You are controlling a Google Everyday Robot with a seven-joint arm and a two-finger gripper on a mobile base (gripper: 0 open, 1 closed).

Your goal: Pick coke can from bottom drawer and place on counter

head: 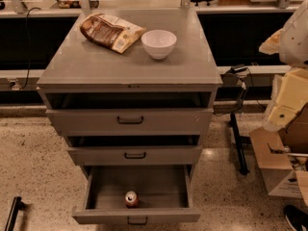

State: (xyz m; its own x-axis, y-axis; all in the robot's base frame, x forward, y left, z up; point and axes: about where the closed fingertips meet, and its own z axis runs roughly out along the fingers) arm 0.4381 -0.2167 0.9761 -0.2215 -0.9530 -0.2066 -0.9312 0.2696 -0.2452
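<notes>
Cropped or unreadable
You can see the gripper only in part; the right edge crops the arm [294, 37]; lettering on the coke can [131, 198] is illegible.

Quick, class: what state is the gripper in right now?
Gripper, at the right edge beside the counter: open; the coke can sits in the bottom drawer.

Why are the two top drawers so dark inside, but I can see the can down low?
Camera view: the upper drawers sit barely open, so shadow fills their gaps; the bottom drawer is pulled far out, so light reaches the coke can; the gripper is at the right edge, brightly lit.
</notes>
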